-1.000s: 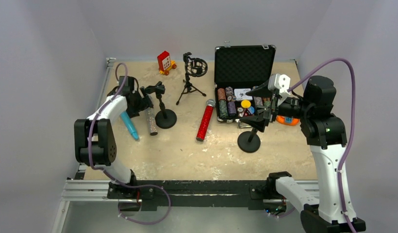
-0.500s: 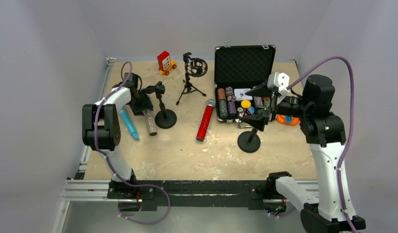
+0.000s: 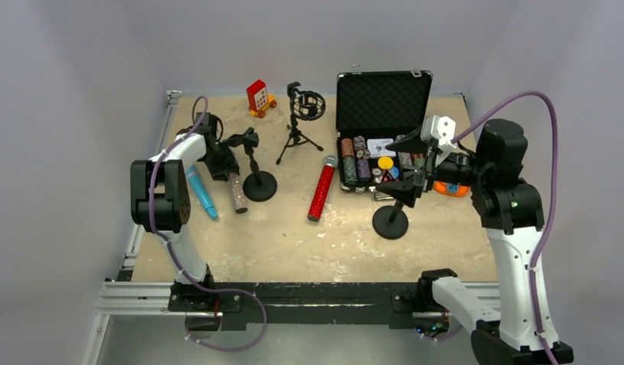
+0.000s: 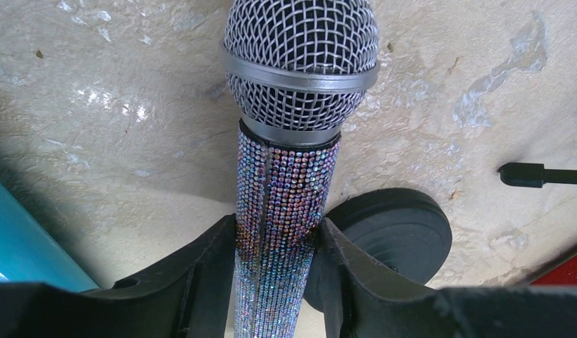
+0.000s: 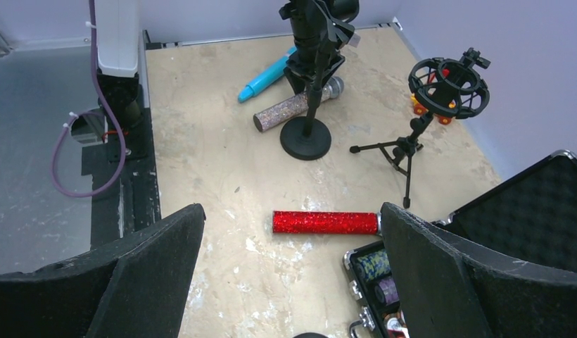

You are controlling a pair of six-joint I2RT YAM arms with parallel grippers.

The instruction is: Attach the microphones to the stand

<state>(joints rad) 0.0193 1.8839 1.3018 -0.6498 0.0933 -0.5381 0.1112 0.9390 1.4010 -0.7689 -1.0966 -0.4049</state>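
Note:
The silver-glitter microphone (image 4: 282,204) lies flat on the table with its grey mesh head pointing away from the wrist camera. My left gripper (image 4: 277,229) is shut on its body, both fingers pressed against its sides. From above, this microphone (image 3: 237,192) lies next to the round-base stand (image 3: 259,185), below the left gripper (image 3: 221,163). The light-blue marker (image 3: 201,192) lies just to its left. The red-glitter microphone (image 3: 322,190) lies mid-table. My right gripper (image 3: 410,169) hangs open above a second round-base stand (image 3: 390,220); its wrist view shows the red microphone (image 5: 325,222) below the right gripper (image 5: 291,211).
A tripod stand with a shock mount (image 3: 297,137) stands at the back. An open black case (image 3: 385,99) of poker chips sits back right, with an orange object (image 3: 451,188) beside it. A red toy (image 3: 257,97) is at the far edge.
My left arm shifted slightly right, and its fingers closed in from wide apart until they pressed on the silver-glitter microphone. The right arm has not moved.

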